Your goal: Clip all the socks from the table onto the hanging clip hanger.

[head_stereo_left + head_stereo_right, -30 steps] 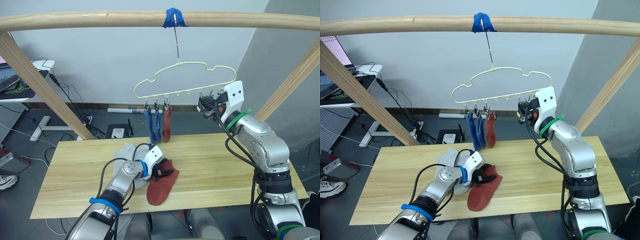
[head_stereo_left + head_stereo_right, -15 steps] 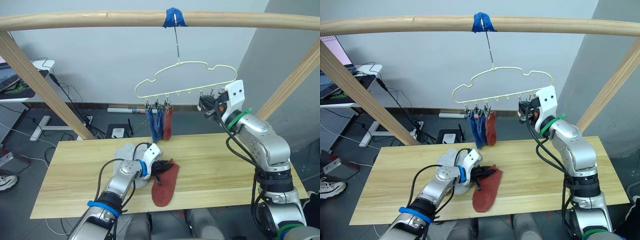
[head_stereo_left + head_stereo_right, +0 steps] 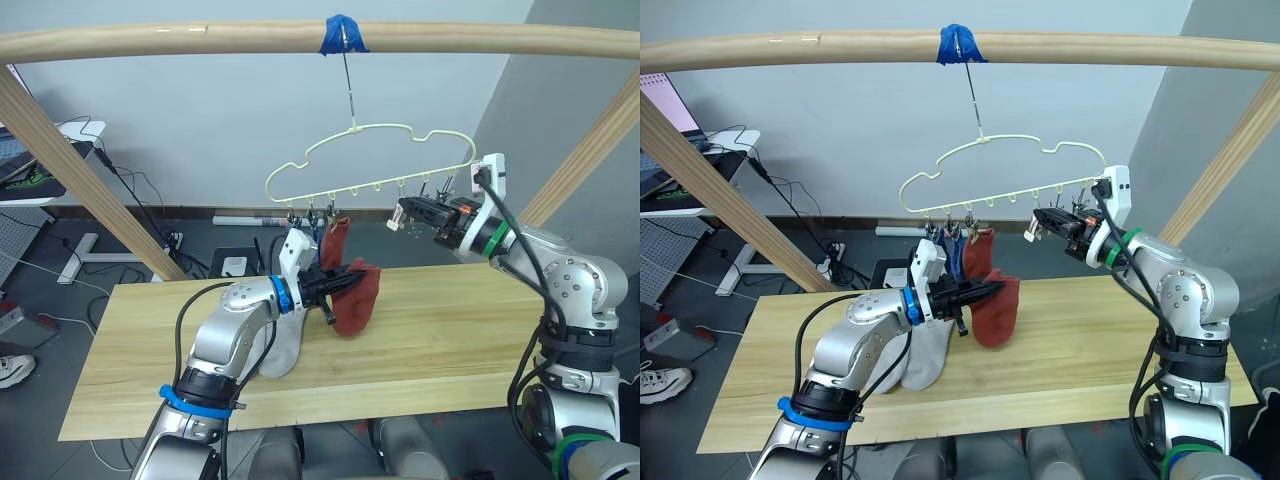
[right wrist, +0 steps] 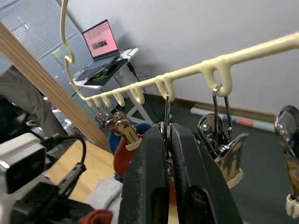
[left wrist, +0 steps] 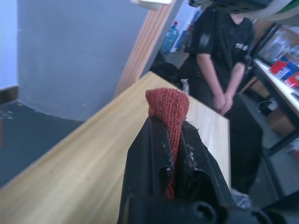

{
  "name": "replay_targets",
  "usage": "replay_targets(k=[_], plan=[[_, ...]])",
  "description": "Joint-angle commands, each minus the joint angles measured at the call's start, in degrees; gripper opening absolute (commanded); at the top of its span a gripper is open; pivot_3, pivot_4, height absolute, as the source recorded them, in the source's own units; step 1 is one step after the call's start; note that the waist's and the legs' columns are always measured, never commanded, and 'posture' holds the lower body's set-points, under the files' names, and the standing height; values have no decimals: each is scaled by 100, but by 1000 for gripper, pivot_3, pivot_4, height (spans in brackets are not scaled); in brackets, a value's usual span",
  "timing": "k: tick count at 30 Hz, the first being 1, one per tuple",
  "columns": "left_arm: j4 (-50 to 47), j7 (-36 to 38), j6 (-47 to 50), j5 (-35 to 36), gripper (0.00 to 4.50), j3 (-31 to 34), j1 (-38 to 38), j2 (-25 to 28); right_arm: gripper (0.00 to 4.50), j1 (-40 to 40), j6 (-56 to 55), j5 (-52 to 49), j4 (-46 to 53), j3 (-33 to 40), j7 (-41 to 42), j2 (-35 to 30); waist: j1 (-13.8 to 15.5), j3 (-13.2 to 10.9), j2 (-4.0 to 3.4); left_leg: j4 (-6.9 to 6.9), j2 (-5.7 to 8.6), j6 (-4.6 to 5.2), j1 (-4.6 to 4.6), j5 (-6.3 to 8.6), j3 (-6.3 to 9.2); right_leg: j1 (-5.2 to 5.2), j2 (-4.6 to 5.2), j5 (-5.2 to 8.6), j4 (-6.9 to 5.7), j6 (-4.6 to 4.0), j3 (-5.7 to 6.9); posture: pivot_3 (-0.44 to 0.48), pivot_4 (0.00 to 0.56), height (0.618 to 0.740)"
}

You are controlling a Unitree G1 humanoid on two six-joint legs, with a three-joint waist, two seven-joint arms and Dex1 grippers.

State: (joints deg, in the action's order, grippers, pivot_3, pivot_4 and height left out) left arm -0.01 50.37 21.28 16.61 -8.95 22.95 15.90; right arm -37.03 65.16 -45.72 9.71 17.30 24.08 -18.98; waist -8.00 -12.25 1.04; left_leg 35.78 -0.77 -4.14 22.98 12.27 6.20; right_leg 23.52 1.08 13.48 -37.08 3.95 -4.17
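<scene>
Left claw (image 3: 978,291) clamped on rust red sock (image 3: 996,308), lifted off desk (image 3: 1080,350) below clip hanger (image 3: 1002,170); right claw (image 3: 1036,221) pinched together on a metal clip (image 4: 167,113); step appears to be sock-to-clip transfer; next, feed cuff into that clip.

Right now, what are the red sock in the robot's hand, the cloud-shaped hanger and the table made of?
The red sock looks like soft knitted fabric: tiny loops show, and it droops from the left gripper. The clip hanger seems thin wire with a smooth pale yellow coating, perhaps plastic; its clips shine like metal. The table looks like pale wood with grain lines.
</scene>
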Motion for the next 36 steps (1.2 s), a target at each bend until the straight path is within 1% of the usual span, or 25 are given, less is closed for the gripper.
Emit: replay_targets(k=[1,5,15,19,36], plan=[[76,-385,-642,-423,23,-149,319,-162,0,-265,586,-713,215,371,-402,163,6,0,0,0,0,0,0,0,1,0,0,0,0,0,0,-160,169,740],[326,-554,-892,-559,23,-177,491,-288,0,-358,862,-1029,235,548,-814,316,-1,0,-1,1,1,0,3,0,-1,0,0,-1,2,0,-1,-160,167,740],[602,-554,-1190,-682,23,-275,763,-369,0,-308,865,-1242,333,470,-1161,328,-2,0,-1,0,0,0,4,0,-3,3,-1,-1,2,2,-3,-168,159,740],[667,-530,-1271,-672,23,-305,920,-468,0,-248,787,-1162,389,380,-1228,296,-2,0,0,0,0,0,4,0,-2,3,-1,-1,1,2,-2,-170,155,740],[834,-637,-1407,-740,23,-263,1160,-447,0,-124,767,-1157,445,119,-1204,174,-13,0,-1,0,0,0,4,0,-2,3,-1,-1,1,2,-2,-169,162,740]])
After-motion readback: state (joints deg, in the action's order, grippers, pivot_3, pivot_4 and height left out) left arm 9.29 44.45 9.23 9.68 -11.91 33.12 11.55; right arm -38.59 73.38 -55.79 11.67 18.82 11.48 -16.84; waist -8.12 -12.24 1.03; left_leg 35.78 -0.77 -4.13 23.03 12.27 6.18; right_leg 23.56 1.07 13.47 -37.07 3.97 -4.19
